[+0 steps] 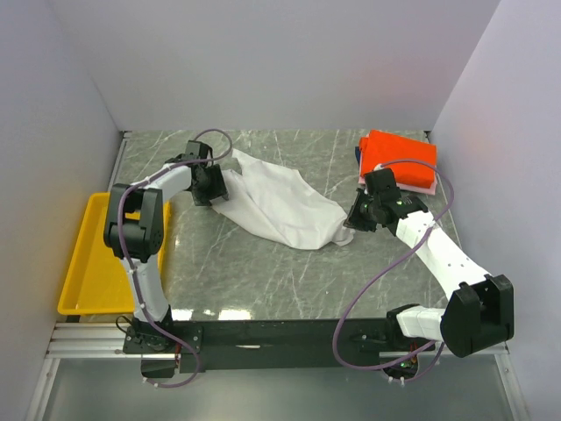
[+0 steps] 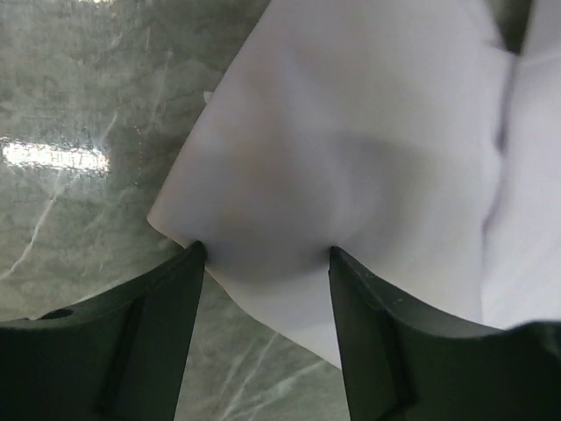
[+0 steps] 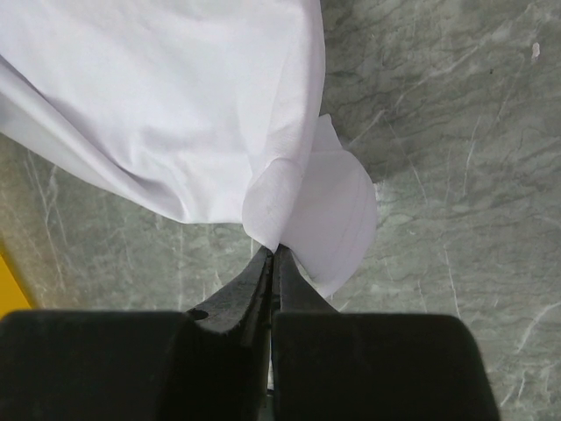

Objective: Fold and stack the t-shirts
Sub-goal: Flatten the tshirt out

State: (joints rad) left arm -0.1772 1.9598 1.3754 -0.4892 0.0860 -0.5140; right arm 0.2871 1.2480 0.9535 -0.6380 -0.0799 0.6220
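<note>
No legible text, brand, number or sign in any of the three views. Surfaces checked: white t-shirt (image 1: 280, 206), plain cloth in both wrist views, with no print or readable label showing; orange-red t-shirt (image 1: 399, 156), plain; yellow tray (image 1: 88, 263), unmarked. Any marking on the arm housings is too small to read in the top view.
</note>
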